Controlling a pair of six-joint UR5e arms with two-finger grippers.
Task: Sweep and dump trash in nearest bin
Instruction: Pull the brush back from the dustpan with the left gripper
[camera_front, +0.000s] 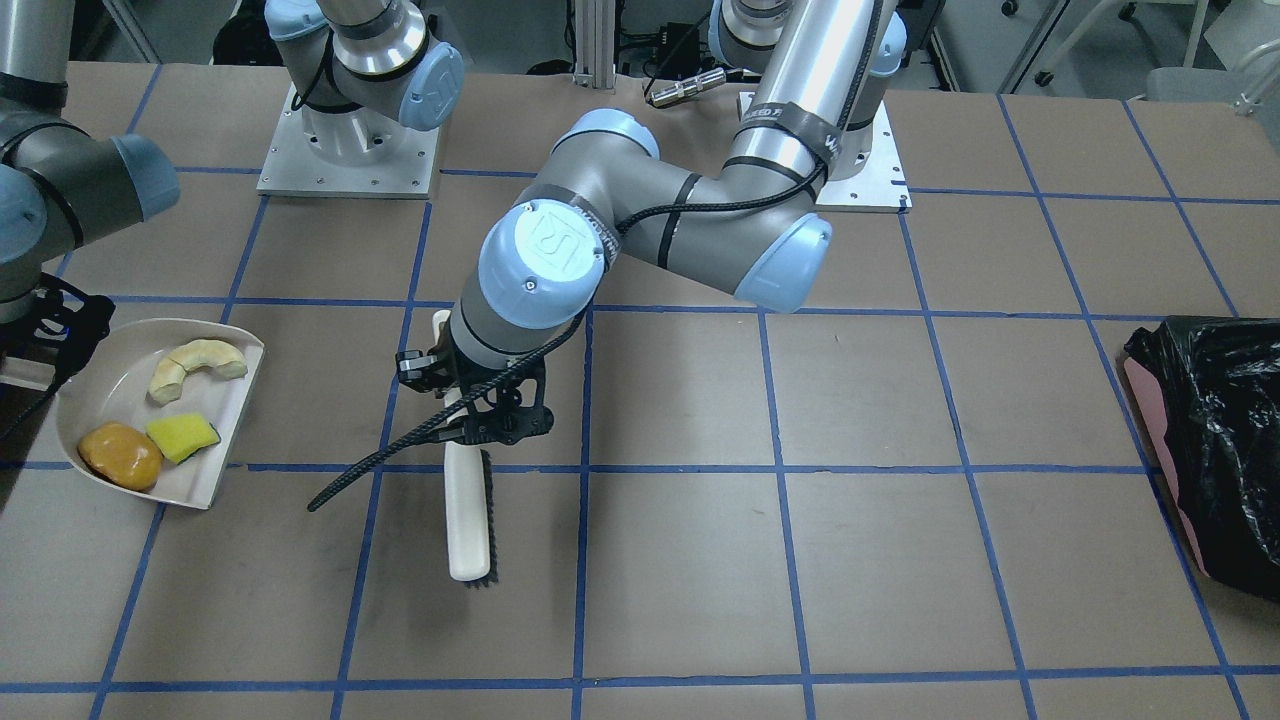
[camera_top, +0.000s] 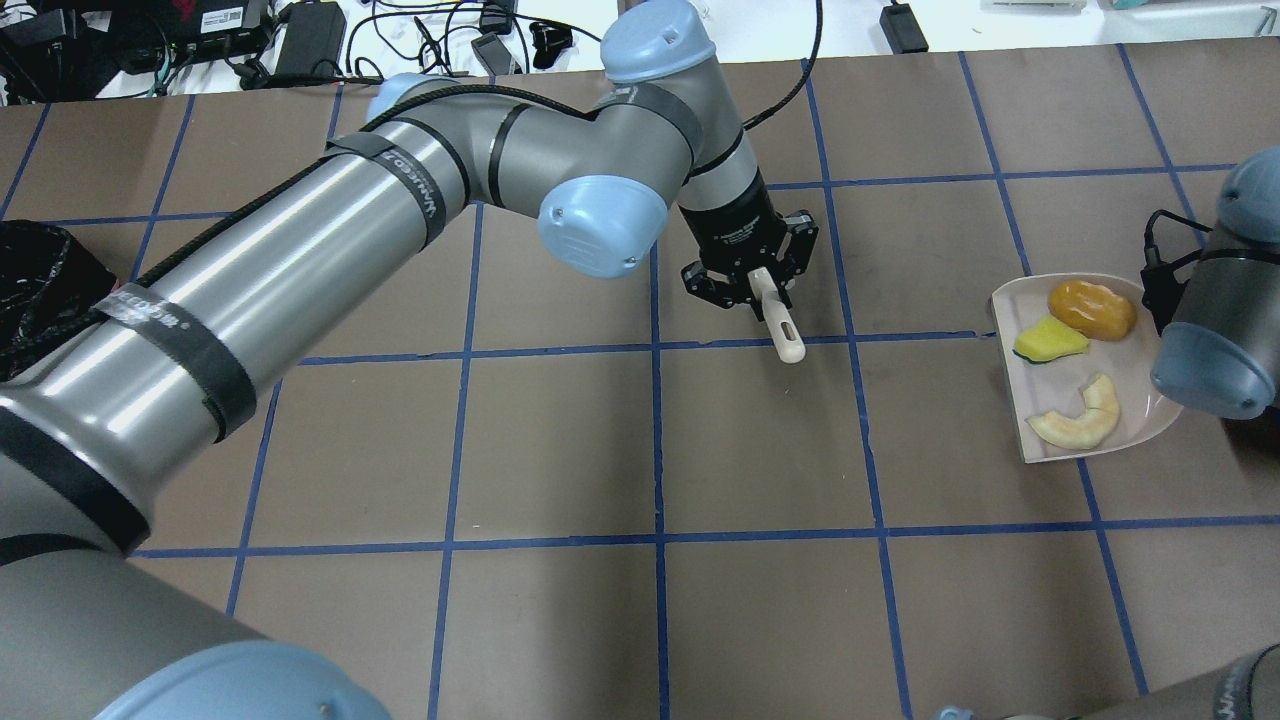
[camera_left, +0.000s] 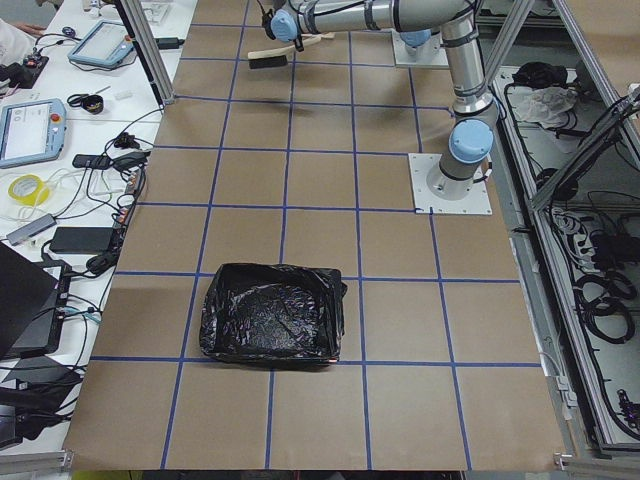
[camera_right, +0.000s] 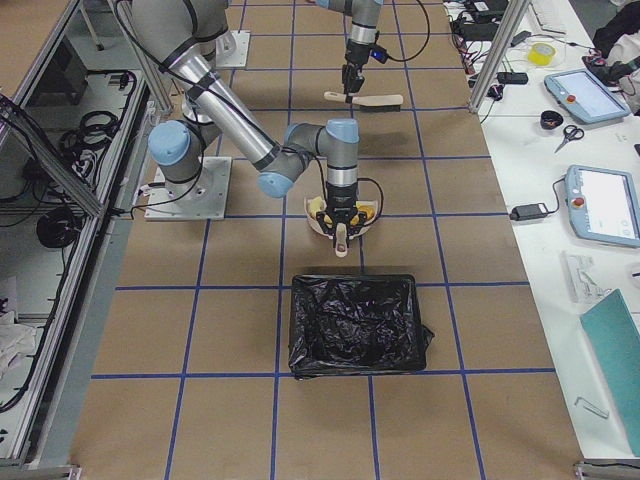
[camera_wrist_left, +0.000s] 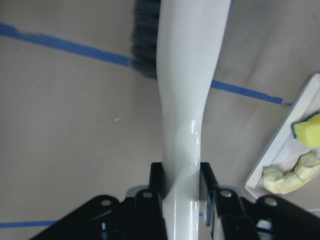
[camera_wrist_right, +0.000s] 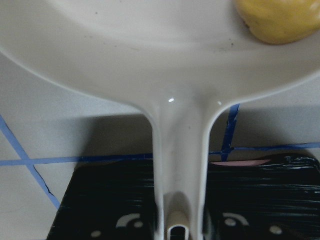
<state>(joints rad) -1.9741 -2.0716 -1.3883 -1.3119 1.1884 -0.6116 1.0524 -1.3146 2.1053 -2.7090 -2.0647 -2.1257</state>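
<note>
Trash was all in the dustpan (camera_front: 118, 385). The bun (camera_front: 120, 455) and the yellow-green block (camera_front: 183, 437) lay just beside each other at one side, w/ the ring pastry (camera_front: 195, 365) apart, nr the other wall. By the look of them the bun and ring were light toy pieces, prob. firm & smooth, and the block a bit of soft, rough sponge, so they'd slide or roll on the glossy pan once it tipped. Nothing fragile. No need to grip them indiv.: the pan was the thing to carry, by its handle, open lip kept a bit high till over the bin. The pan looked like stiff, light plastic, and its slick, narrow handle could twist btw 2 fingers if the load shifted.

The right gripper (camera_wrist_right: 172, 229) was closed on that handle, per the wrist view. Couldn't tell if the pan rested on the table or hung just off it. A black-bagged bin (camera_right: 355, 325) sat near the handle end, on the robot's right. A 2nd bin (camera_front: 1215, 450) was well apart, at the other end of the table.

The left gripper (camera_front: 478, 418) was clamped on the brush (camera_front: 468, 525) handle, fingers (camera_wrist_left: 156, 182) tight on both sides. The brush was nr mid-table, apart from the pan.
</note>
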